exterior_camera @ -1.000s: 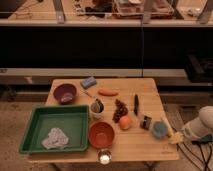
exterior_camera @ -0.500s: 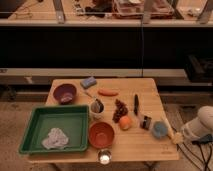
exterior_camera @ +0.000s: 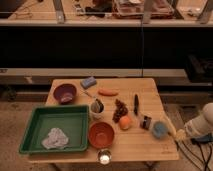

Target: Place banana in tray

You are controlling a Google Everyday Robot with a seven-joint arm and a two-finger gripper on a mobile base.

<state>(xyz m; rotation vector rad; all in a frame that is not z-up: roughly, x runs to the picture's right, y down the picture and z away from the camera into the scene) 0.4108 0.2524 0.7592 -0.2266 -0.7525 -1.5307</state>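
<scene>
Tool: the tool (exterior_camera: 182, 134) is seen at the right edge of the tabletop (exterior_camera: 145, 148), at the end of the white arm (exterior_camera: 202, 123) that reaches in from the right. Whether it is spread or pressed together cannot be told.
Banana: the banana (exterior_camera: 169, 124) lies near the tabletop's right edge, just beside a blue round object (exterior_camera: 159, 130), with its near end pointed at the tool. It is touched by the tool, but whether it is gripped cannot be told.
Tray: the green tray (exterior_camera: 64, 121) is set at the front left corner, well apart from the banana. Only a crumpled pale cloth (exterior_camera: 55, 138) is seen inside it.
In between: an orange bowl (exterior_camera: 101, 134), a round orange fruit (exterior_camera: 125, 122), dark grapes (exterior_camera: 119, 110) and a small metal cup (exterior_camera: 96, 106) are spread across the middle.
Farther back: a purple bowl (exterior_camera: 65, 92), a blue sponge (exterior_camera: 88, 81) and a carrot (exterior_camera: 107, 92) are placed.
Done: nothing of the placing is judged complete. The banana is not seen to be raised, and the tray holds no fruit.
Left: a lift, a carry across the tabletop's whole width above the orange bowl, and a release inside the tray are judged to remain.
</scene>
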